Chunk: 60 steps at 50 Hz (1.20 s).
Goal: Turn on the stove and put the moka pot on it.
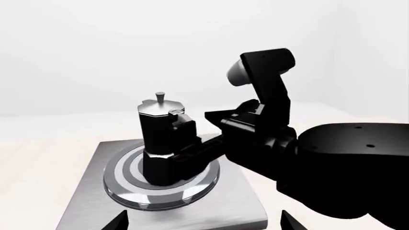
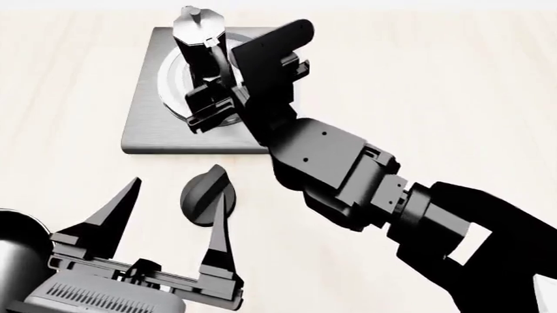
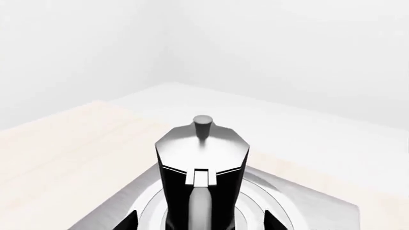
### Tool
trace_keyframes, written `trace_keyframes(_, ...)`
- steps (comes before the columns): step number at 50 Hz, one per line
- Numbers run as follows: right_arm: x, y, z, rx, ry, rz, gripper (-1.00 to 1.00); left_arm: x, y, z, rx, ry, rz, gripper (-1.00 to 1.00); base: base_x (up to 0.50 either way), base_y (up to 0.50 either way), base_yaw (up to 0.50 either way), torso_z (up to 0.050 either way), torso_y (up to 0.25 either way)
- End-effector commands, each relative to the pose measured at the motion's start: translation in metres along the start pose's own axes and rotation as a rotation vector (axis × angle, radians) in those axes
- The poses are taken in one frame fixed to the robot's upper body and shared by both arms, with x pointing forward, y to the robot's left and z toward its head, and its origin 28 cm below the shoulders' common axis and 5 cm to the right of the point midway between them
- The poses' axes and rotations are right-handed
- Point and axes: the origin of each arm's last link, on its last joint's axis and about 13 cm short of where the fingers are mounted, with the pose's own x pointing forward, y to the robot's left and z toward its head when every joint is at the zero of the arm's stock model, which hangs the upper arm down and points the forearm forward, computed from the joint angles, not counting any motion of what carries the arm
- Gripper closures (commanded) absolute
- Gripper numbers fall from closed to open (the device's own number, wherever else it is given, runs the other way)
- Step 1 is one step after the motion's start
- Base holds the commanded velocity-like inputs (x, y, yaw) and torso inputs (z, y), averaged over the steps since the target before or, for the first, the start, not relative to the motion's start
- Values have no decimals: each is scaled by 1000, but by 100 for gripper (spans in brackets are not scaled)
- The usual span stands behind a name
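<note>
Moka pot (image 2: 198, 32) upright on stove (image 2: 143, 124) burner rings, far left. Right hand (image 2: 209, 98) at its near side, around handle; grip unclear. Left hand (image 2: 169, 215) wide, straddling knob (image 2: 206, 194).

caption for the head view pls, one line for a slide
Right gripper is around the handle of the moka pot upright on the stove burner; open left gripper hovers by the knob.
</note>
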Motion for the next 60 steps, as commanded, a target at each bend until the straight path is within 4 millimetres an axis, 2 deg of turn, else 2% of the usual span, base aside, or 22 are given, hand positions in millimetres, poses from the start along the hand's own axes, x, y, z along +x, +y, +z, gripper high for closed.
trace_keyframes(1,-13,-1,3,-14,0,7,-100,0,0,-1,0,-2,-3,-100,0,0,0,0,0)
trace_keyframes(10,-26,-4,8,-22,-15,3,-100,0,-1,0,2,-2,-3,-100,0,0,0,0,0)
trace_keyframes(17,-44,-9,16,-19,-46,-13,-100,0,-1,1,6,-1,-2,-100,0,0,0,0,0)
trace_keyframes(36,-105,-17,27,-40,-90,-70,-100,0,-2,-5,15,6,-8,-100,0,0,0,0,0)
trace_keyframes(46,-135,-19,21,-39,-86,-116,-100,0,-7,-8,17,14,-29,-100,0,0,0,0,0)
trace_keyframes(54,-163,-15,20,-50,-75,-130,-100,4,-8,-3,45,1,-48,-100,0,0,0,0,0)
trace_keyframes(60,-180,-10,21,-47,-76,-134,-100,12,-4,10,118,-31,-64,-100,0,0,0,0,0)
